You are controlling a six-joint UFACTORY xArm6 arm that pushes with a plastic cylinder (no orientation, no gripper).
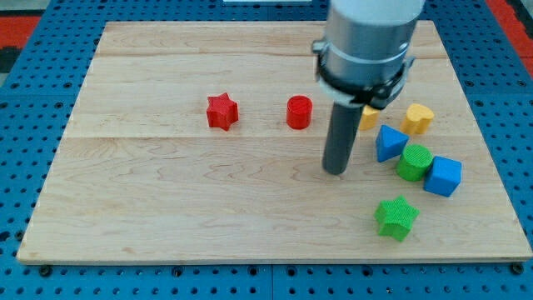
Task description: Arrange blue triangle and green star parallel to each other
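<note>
- Lying over a blue pegboard bench [33,125], a pale wooden board [166,217] fills most of the view.
- No pincer shows; the arm ends in a dark rod, and my tip [335,172] rests on the board just left of the blue triangle block [388,142].
- A green star block [396,217] sits below and to the right of my tip, near the board's bottom edge.
- Touching the triangle's right side is a green cylinder [414,162], with a blue cube [443,176] against it.
- A yellow block [418,117] lies above them; another yellow block [369,116] is partly hidden behind the arm.
- A red star [222,111] and red cylinder [299,112] stand well apart at centre-left.
</note>
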